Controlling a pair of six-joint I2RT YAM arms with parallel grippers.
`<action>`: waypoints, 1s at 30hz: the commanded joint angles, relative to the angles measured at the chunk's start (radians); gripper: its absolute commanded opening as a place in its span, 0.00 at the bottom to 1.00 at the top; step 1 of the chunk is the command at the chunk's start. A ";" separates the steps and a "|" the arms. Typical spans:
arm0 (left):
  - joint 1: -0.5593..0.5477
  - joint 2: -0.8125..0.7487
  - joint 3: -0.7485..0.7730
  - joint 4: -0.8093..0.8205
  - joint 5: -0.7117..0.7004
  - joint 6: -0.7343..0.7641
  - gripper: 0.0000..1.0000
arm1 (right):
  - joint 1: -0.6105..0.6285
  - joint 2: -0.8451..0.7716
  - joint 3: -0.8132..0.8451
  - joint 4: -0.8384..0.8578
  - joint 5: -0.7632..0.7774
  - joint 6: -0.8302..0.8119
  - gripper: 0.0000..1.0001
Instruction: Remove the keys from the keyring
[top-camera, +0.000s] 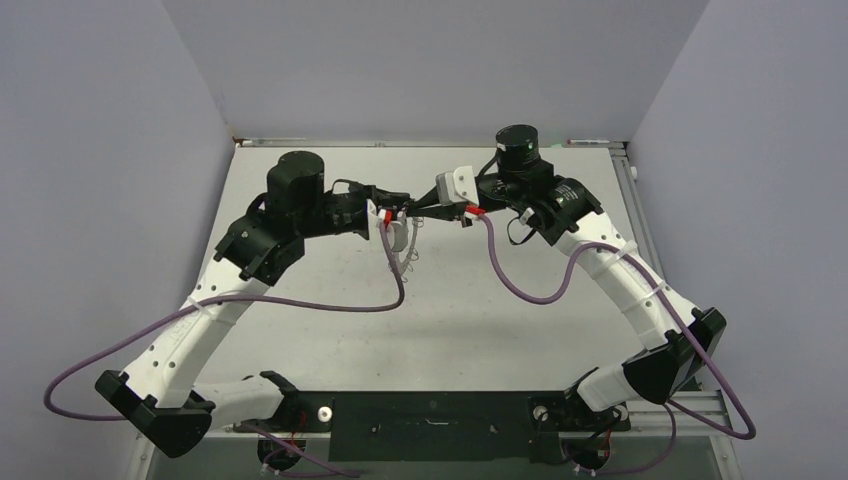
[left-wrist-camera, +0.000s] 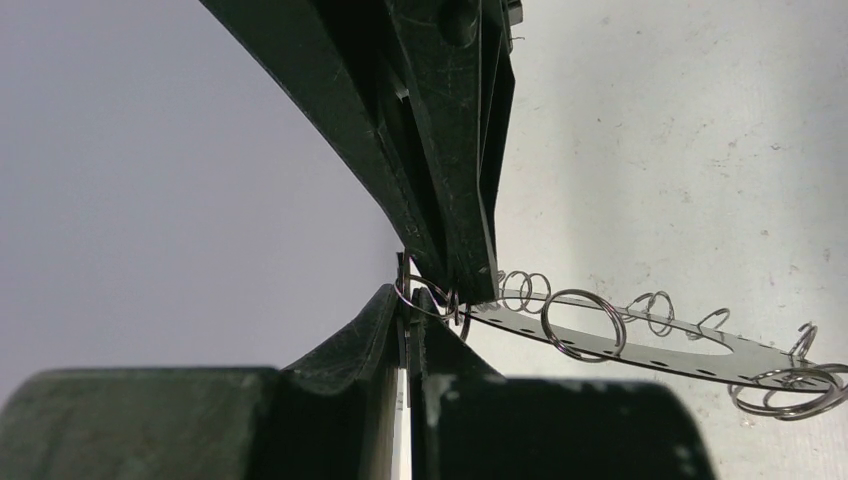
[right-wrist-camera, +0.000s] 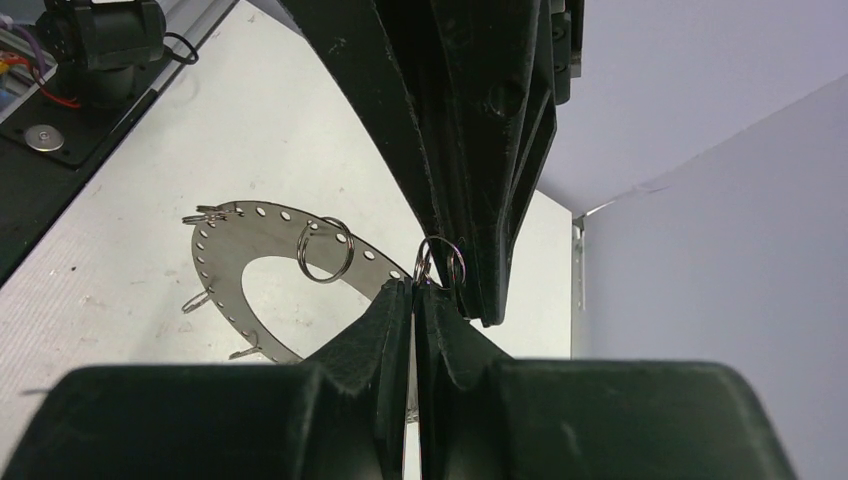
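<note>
The keyring (right-wrist-camera: 270, 232) hangs clamped between the closed left tool (left-wrist-camera: 408, 320) and right tool (right-wrist-camera: 413, 300).

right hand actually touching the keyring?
Touching. Right wrist view: the rim of the keyring ends pinched between the shut fingertips of the right hand, with no gap showing.

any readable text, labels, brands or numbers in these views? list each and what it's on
None readable in any view.
The keyring bears only punched holes and wire loops, no marks.
No lettering shows on the left pincer, the right pincer or the table.
</note>
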 joint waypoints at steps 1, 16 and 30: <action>-0.080 -0.011 0.059 0.020 -0.126 -0.099 0.00 | 0.012 0.017 0.030 0.022 0.026 -0.011 0.05; -0.115 0.030 0.118 -0.168 -0.339 -0.166 0.00 | -0.172 -0.054 -0.073 0.228 0.026 0.332 0.64; -0.115 0.132 0.247 -0.434 -0.437 -0.272 0.00 | -0.204 -0.179 -0.279 0.430 0.123 0.720 0.64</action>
